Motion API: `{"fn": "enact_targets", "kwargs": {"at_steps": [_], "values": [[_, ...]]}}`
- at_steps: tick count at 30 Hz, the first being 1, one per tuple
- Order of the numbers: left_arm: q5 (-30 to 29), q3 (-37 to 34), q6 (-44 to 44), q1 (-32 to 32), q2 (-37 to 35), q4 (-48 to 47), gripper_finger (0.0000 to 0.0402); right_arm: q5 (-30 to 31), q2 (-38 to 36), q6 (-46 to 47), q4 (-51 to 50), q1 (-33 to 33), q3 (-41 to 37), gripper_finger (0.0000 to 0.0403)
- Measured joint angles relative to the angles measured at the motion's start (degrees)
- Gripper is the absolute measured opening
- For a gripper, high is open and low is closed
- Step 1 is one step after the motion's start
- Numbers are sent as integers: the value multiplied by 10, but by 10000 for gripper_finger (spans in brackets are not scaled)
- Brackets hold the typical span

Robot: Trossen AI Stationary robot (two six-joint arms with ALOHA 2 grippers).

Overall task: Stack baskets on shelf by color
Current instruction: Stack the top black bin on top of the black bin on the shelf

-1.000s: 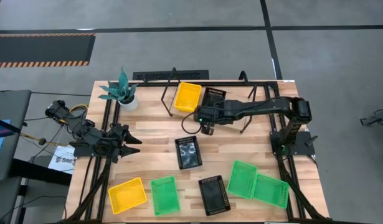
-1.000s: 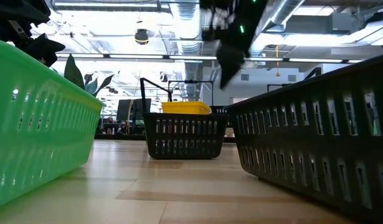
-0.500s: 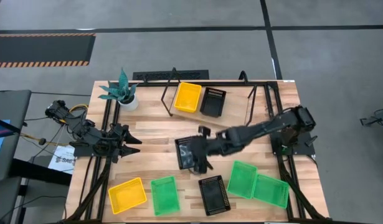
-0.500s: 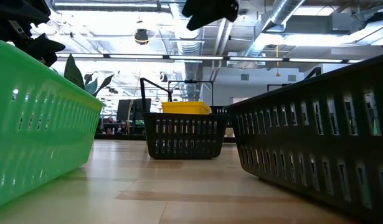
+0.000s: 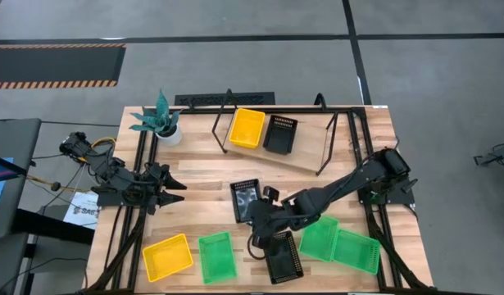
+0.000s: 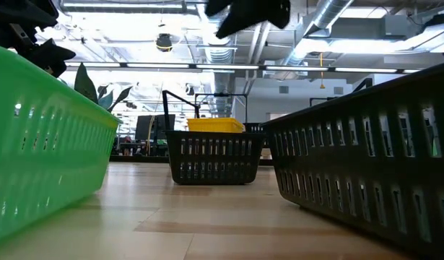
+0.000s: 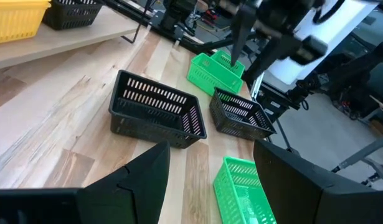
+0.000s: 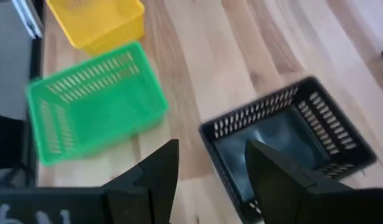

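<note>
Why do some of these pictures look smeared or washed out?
Right wrist view: the green basket and black basket are smeared, as if by motion. Low view: ceiling lights glare white; the nearest green basket looms huge. High view: even, crisp.

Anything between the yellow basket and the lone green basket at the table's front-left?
Nothing. In the high view the yellow basket and the green basket sit side by side with only a narrow strip of bare tabletop between them, not touching.
</note>
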Motion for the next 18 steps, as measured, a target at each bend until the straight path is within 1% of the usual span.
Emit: {"fn": "enact_targets", "kwargs": {"at_steps": [2,5,7,9,13,18], "values": [[0,0,0,0,0,0,221,-6,1,2,-6,0,-1,205],[0,0,0,0,0,0,221,-14,9,-1,30,-6,0,205],[-1,0,3,0,0,0,221,-18,6,-17,33,-5,-2,204],[-2,0,4,0,0,0,221,-23,6,-36,58,-9,1,204],[-23,0,3,0,0,0,221,-25,9,-85,42,-13,0,204],[-33,0,4,0,0,0,221,-29,37,-125,15,-21,-1,204]]}}
